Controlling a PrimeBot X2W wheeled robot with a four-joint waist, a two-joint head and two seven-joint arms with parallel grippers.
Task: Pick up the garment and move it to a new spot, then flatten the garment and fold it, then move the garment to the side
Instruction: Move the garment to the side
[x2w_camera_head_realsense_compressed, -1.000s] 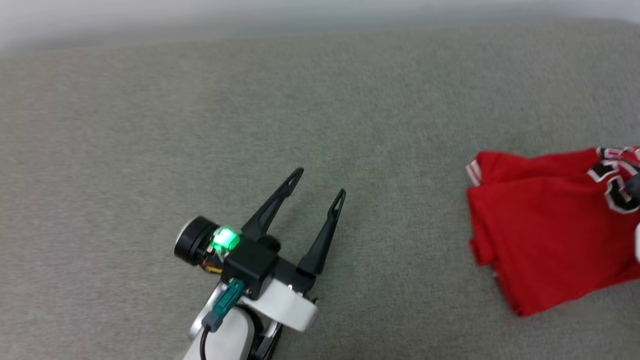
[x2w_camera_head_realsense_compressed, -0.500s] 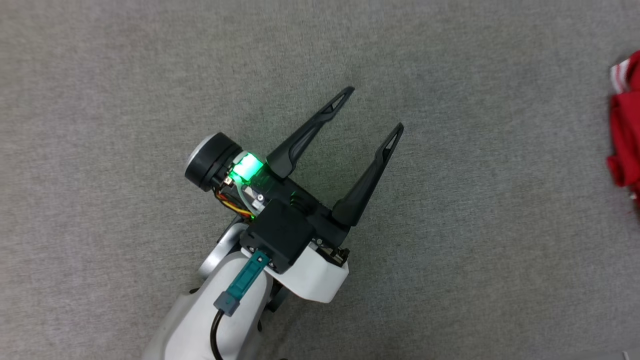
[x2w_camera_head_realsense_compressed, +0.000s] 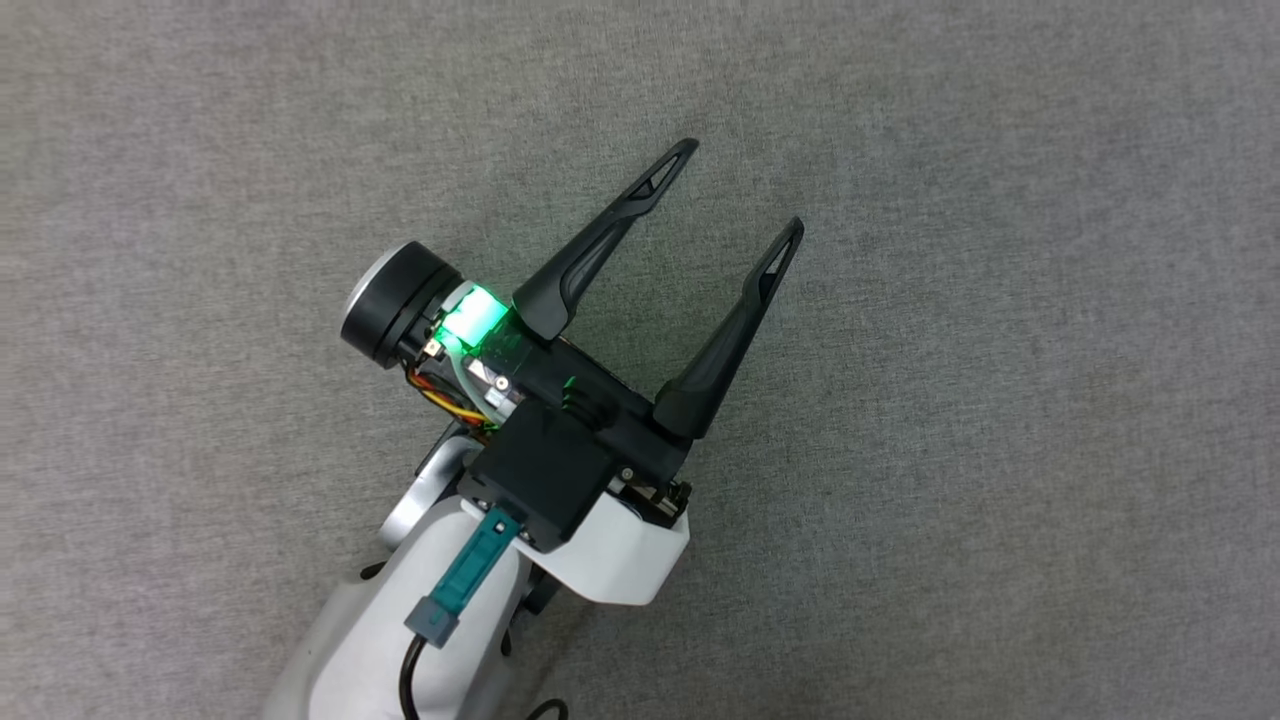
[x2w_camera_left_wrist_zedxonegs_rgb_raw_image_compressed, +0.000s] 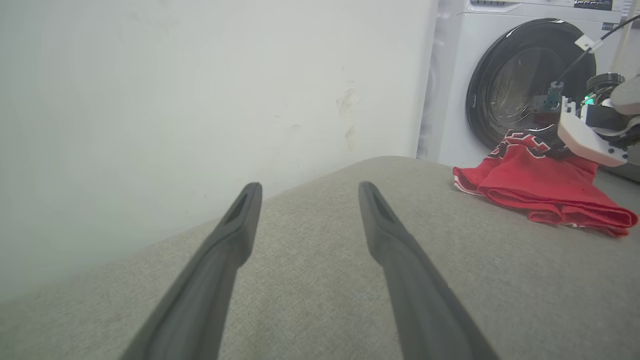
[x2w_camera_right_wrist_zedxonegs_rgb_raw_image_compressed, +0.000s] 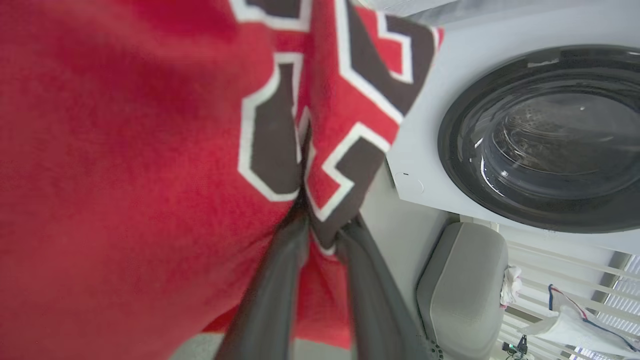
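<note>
- The left gripper (x2w_camera_head_realsense_compressed: 740, 185) is held over the grey upholstered surface (x2w_camera_head_realsense_compressed: 1000, 400), fingers spread wide apart.
- The red, black-lettered jersey T-shirt (x2w_camera_left_wrist_zedxonegs_rgb_raw_image_compressed: 545, 190) is laid at the surface's edge by the white washing machine (x2w_camera_left_wrist_zedxonegs_rgb_raw_image_compressed: 450, 100).
- A lettered fold is pinched between the fingers of the right gripper (x2w_camera_right_wrist_zedxonegs_rgb_raw_image_compressed: 325, 225).

Head view: even, soft overhead light on the grey padded surface (x2w_camera_head_realsense_compressed: 1000, 400), sharp edge to edge; I see only a faint shadow under the left gripper (x2w_camera_head_realsense_compressed: 740, 188), whose green lamp (x2w_camera_head_realsense_compressed: 470, 320) tints its housing. Left wrist view: bright pale wall (x2w_camera_left_wrist_zedxonegs_rgb_raw_image_compressed: 150, 100); the near fingers (x2w_camera_left_wrist_zedxonegs_rgb_raw_image_compressed: 225, 260) look soft. Right wrist view: the garment (x2w_camera_right_wrist_zedxonegs_rgb_raw_image_compressed: 125, 200), too close, is smeared; the washer door (x2w_camera_right_wrist_zedxonegs_rgb_raw_image_compressed: 545, 140) bows and carries pale glare.
</note>
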